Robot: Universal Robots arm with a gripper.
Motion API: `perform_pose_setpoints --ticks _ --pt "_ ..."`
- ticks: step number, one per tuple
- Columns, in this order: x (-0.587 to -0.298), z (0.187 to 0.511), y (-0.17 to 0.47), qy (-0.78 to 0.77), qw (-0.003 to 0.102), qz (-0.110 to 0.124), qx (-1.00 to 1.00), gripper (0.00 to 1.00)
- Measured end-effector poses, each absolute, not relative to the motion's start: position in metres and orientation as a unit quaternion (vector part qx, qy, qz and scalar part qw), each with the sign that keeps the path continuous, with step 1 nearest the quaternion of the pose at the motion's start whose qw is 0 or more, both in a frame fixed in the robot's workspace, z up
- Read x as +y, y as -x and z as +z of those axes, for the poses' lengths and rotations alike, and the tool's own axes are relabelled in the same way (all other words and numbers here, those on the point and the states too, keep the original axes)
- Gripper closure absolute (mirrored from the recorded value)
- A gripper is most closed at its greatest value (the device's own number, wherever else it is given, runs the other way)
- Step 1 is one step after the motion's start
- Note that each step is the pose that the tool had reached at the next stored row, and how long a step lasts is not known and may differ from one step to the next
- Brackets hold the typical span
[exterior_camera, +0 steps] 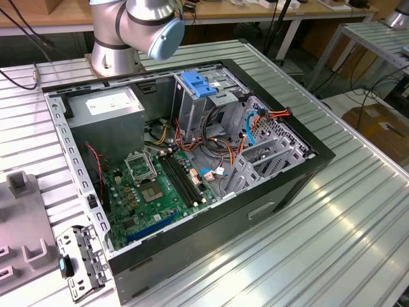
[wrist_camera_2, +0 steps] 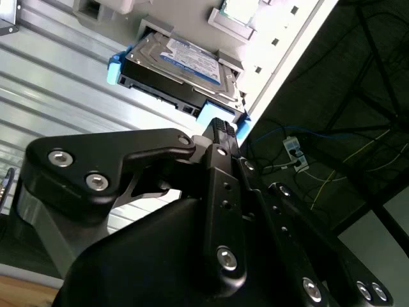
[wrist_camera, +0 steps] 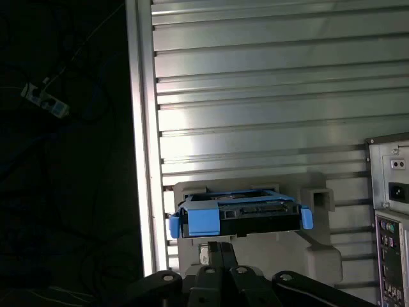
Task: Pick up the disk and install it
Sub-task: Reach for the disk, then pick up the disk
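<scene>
Blue rails [wrist_camera: 203, 222] edge the disk [wrist_camera_2: 185, 59], which lies with its label showing in a grey holder [wrist_camera: 319, 256] just ahead of the fingertips and apart from them. The gripper [wrist_camera: 217, 248] hangs short of it. Its black fingers [wrist_camera_2: 220, 150] look drawn together with nothing between them, so nothing is held.

The main risk, as I judge it, is contact with the fingers closed like this. Pushed forward, they would butt against the near rail or the connector edge instead of straddling the body, and could tip the disk in its holder. The rails are thin plastic and may flex or slip under a grip taken on them, and a grip taken off-centre would let the heavy body swing. The holder also sits close to the table's edge, so a hard knock might send it over. Inside the open computer case [exterior_camera: 192, 243], loose cables [exterior_camera: 211, 144] lie near the drive cage [exterior_camera: 198, 112] and could snag the disk during installation.

The ribbed aluminium table [wrist_camera: 255, 96] throws strong glare and looks slick. To one side of the fingers its edge drops to a dark floor with wires and a power strip [wrist_camera: 45, 101]. To the other stands the case's rear panel [wrist_camera: 390, 192]. In the exterior view the arm's base [exterior_camera: 115, 51] stands on the same table, with wooden benches [exterior_camera: 38, 16] beyond it and a second metal table [exterior_camera: 377, 38] at the exterior view's right.
</scene>
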State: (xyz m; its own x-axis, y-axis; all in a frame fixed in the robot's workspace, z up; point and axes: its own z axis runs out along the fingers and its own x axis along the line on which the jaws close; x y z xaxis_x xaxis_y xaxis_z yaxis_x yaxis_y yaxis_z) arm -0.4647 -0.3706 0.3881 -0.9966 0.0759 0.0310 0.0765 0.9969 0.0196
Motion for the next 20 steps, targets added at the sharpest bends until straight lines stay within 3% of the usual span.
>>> perform_pose_setpoints --ticks 20 --pt "-0.3659 0.3879 0.4721 0.038 0.016 -0.01 -0.999 0.89"
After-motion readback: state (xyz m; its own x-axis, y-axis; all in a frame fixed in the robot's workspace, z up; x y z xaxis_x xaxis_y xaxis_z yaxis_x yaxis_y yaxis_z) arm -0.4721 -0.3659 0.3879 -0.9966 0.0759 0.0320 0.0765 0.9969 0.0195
